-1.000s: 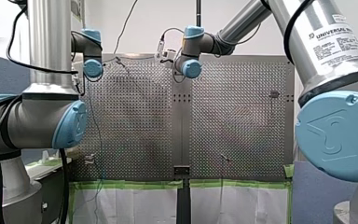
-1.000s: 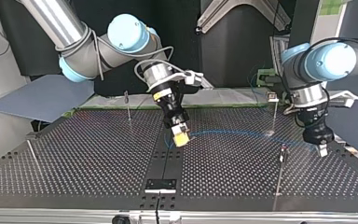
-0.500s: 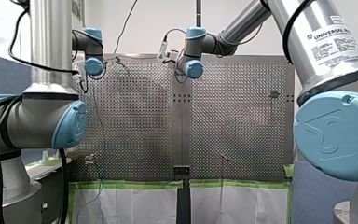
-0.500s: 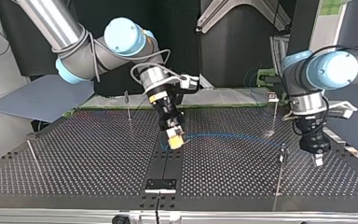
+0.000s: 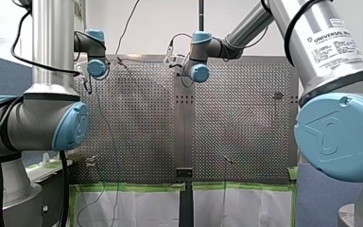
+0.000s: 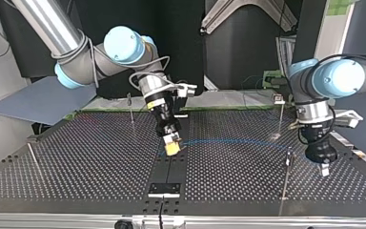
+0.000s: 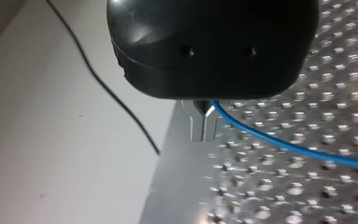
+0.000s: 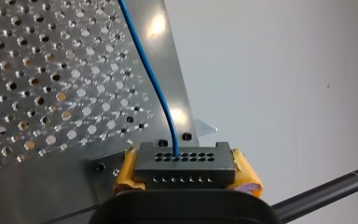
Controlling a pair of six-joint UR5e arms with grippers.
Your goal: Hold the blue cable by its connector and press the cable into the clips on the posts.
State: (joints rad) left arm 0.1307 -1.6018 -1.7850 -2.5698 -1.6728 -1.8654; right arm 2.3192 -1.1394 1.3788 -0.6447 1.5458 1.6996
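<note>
In the top view the blue cable (image 6: 233,141) runs in a low arc over the perforated table (image 6: 76,162) between my two grippers. My right gripper (image 6: 172,149), with yellow pads (image 8: 247,173), is shut on the black connector (image 8: 184,157), out of which the cable (image 8: 151,79) rises. My left gripper (image 6: 324,168) hangs near the table's edge at the top view's right. Its metal fingers (image 7: 200,123) are shut on the cable (image 7: 303,148). A clip post (image 6: 286,174) stands just beside my left gripper, and the cable passes near its top.
More thin posts stand on the table: one far behind my left gripper (image 6: 280,114), one behind my right gripper (image 6: 131,112), and one leaning at the top view's left (image 6: 34,160). A black plate (image 6: 164,188) sits at the near middle edge. A loose black wire (image 7: 107,88) lies off the table.
In the top view my right gripper has moved left and a little lower with the connector. My left gripper has come nearer. The cable between them looks straighter.
</note>
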